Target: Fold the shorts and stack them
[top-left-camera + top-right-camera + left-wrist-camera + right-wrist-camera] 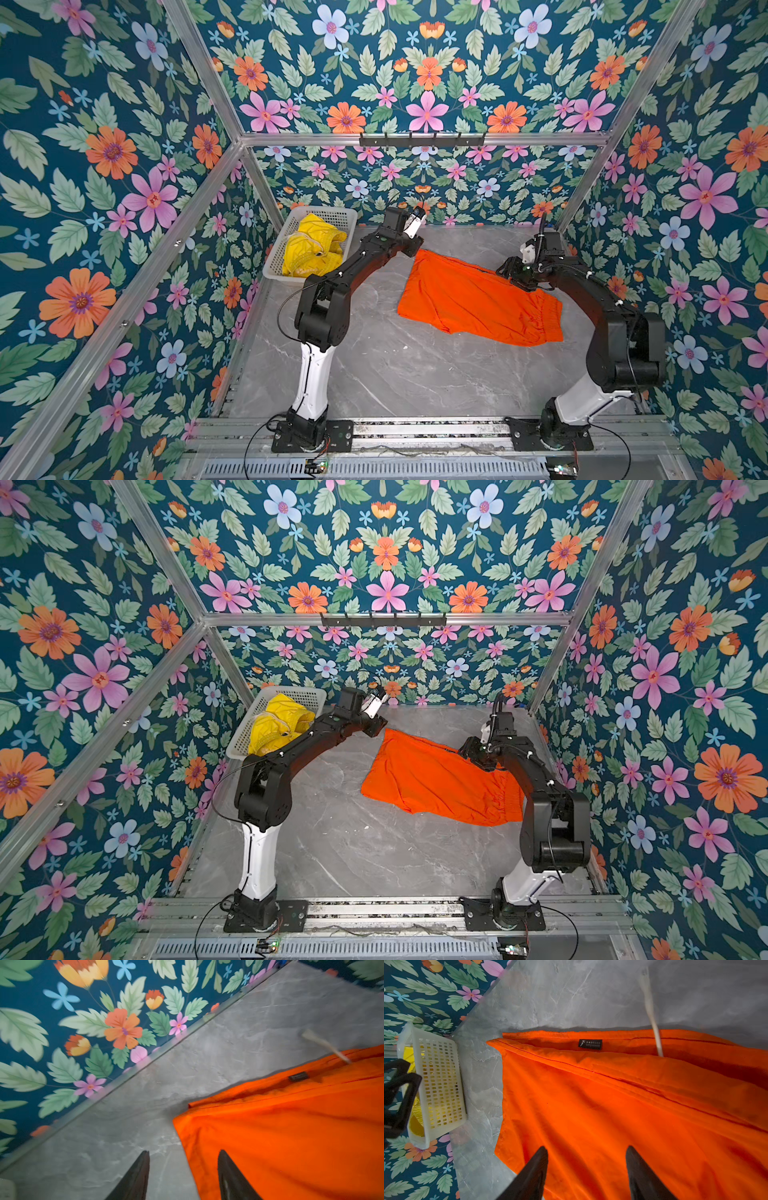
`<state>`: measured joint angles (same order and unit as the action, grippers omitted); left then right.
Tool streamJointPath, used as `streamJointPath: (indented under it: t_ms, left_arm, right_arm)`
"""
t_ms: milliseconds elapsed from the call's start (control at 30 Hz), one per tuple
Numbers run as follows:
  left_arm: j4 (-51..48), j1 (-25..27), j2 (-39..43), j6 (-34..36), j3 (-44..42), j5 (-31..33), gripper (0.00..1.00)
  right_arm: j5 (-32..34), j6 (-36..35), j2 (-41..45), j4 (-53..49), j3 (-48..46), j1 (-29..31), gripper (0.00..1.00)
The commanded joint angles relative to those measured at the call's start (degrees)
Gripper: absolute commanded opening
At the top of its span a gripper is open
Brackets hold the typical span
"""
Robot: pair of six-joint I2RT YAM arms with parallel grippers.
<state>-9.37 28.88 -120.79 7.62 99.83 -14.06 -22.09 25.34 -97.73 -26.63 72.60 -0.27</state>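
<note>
The orange shorts (478, 299) (440, 779) lie folded on the grey marble table, waistband to the right. A whitish drawstring (652, 1014) trails off them onto the table. My left gripper (184, 1152) hovers open at their far left corner. One of its fingers is over bare table, the other over orange cloth, and it holds nothing. My right gripper (587, 1148) is open above the far edge of the shorts, with nothing between its fingers. The yellow shorts (311, 245) (278, 725) lie crumpled in the basket.
The white perforated basket (332, 214) (440, 1084) stands at the back left corner against the floral wall. A black hook rail (422, 140) hangs on the rear frame bar. Both arm bases sit on the front rail, and bare marble (415, 374) lies in front of the shorts.
</note>
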Motion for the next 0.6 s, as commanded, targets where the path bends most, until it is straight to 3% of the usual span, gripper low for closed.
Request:
streamJointPath:
  t_ms: [0, 100, 200, 567]
  left_arm:
    - [6.29, 1.27, 1.68, -13.5, -6.1, -8.62, 0.52]
    - [12.27, 2.34, 1.38, -21.58, -12.04, -13.42, 0.49]
    - [14.59, 2.92, -0.29, -26.71, -15.3, -13.94, 0.47]
    - [8.37, 3.2, -3.16, -24.59, -18.83, -8.33, 0.47]
  right_arm:
    - [-2.37, 0.85, -4.17, 1.49, 2.78, 1.13, 0.6]
    - [-4.41, 1.41, -8.94, 2.2, 6.29, 2.1, 0.59]
    - [-5.73, 1.58, -12.94, 2.13, 8.77, 3.08, 0.59]
    - [-3.62, 0.78, -19.68, -2.81, 12.38, 3.12, 0.59]
